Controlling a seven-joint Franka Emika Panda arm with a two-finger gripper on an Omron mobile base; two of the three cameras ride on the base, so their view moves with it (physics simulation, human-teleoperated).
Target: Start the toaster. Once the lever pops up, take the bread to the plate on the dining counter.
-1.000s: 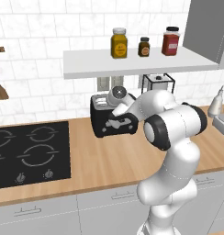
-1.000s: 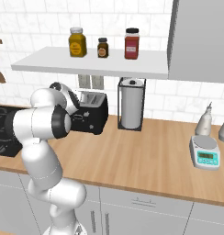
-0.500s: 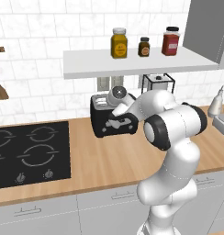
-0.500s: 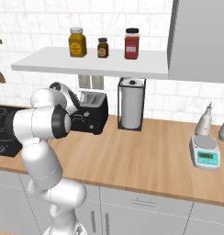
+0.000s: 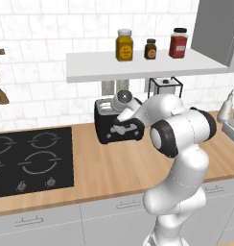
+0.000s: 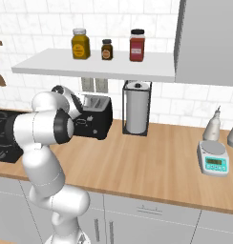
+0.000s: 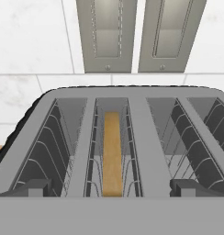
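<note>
The black toaster [image 5: 116, 129] stands on the wood worktop against the tiled wall, also seen as the toaster [image 6: 97, 121] from the right. Looking straight down into the toaster [image 7: 141, 137], I see its wire-lined slots. The tan bread [image 7: 112, 156] stands on edge, sunk in the left-of-middle slot. My gripper [image 7: 111, 188] hovers open just above the toaster's top, its fingertips [image 7: 26, 188] spread wide over the near rim and holding nothing. The plate and the dining counter are out of view.
A black hob [image 5: 28, 161] lies left of the toaster. A paper towel roll [image 6: 136, 113] in a wire stand is to its right. The shelf [image 5: 138, 65] with three jars hangs overhead. A scale [image 6: 213, 164] sits far right.
</note>
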